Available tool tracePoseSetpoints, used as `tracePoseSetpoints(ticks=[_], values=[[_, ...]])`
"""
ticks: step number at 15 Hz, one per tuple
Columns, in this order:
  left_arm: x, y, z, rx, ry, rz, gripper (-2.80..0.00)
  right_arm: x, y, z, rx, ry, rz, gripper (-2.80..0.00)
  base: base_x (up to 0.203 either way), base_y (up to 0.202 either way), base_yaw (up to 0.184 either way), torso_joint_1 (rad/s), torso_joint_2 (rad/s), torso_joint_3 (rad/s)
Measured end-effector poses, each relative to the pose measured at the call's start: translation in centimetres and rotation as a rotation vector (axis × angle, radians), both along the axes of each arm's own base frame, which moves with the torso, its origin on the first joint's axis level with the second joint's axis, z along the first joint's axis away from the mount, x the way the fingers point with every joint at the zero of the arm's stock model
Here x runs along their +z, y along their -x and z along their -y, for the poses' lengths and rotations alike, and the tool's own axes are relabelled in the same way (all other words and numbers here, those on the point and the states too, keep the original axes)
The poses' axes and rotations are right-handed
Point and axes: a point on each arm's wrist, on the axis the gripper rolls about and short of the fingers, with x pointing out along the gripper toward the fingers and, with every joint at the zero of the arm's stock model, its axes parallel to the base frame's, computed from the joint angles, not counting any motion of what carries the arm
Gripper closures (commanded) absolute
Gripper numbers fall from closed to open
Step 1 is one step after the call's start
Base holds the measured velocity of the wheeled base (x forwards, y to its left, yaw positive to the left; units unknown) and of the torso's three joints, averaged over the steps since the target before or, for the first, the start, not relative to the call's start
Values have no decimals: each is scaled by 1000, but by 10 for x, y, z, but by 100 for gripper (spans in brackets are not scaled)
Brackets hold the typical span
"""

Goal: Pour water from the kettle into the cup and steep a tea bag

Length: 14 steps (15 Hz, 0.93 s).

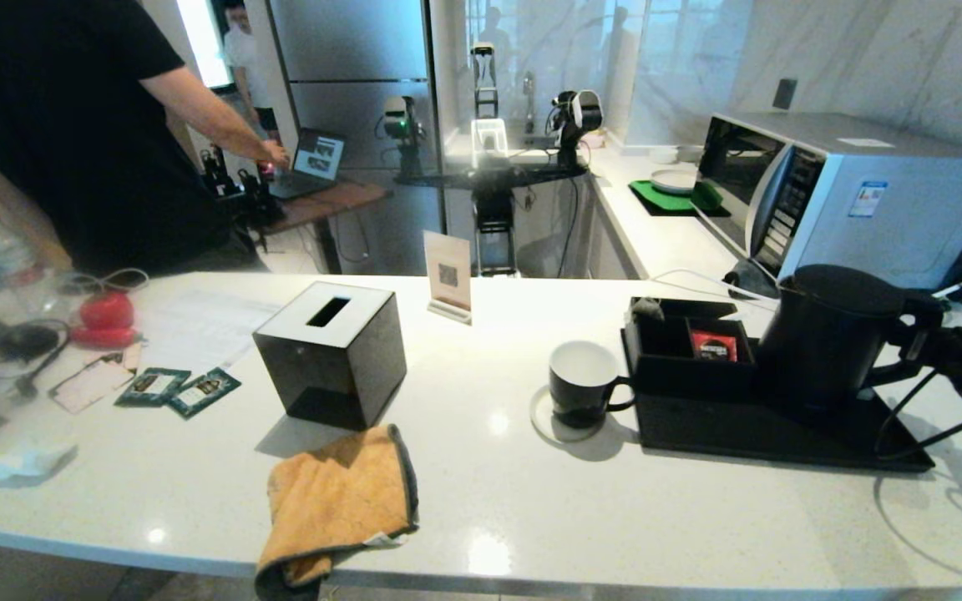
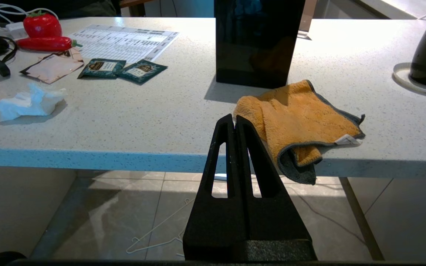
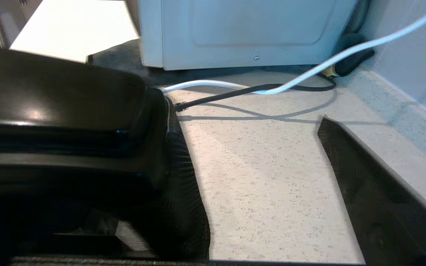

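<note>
Sits on a black tray (image 1: 748,434) at the right of the white countertop (image 1: 489,492): the matte black kettle (image 1: 832,334), upright, lid on, looped handle (image 1: 907,342) pointing toward 3 o'clock. Hangs at that handle, at 3 o'clock of the kettle: the right gripper (image 3: 250,177), jaws spread wide, one finger (image 3: 183,192) close against the kettle's dark top and handle, the other finger (image 3: 375,192) well apart over bare counter; nothing clamped, actual contact not clear. Stands at 9 o'clock of the tray, on a white coaster (image 1: 560,421): the black cup (image 1: 585,382), white inside, handle turned toward the tray. Holds a red sachet (image 1: 713,344): the compartmented black box (image 1: 686,342) on the tray's far side, between cup and kettle; grey-green tea bag (image 1: 646,309) at its far left corner, barely legible. Lies near the counter's front edge: an orange cloth (image 1: 335,501), a black tissue box (image 1: 331,351) just behind it. Parked above counter height near the cloth: the left gripper (image 2: 235,122), fingers pressed together, empty.
</note>
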Motion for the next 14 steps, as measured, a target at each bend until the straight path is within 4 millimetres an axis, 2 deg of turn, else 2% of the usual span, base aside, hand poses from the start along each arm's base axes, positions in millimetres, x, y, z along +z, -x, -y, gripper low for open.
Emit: tracePoseSetpoints(ticks=[14], values=[[0, 0, 0, 0, 0, 0, 0, -1, 1, -9, 24, 1, 17, 0, 0, 0, 0, 0, 0, 0]])
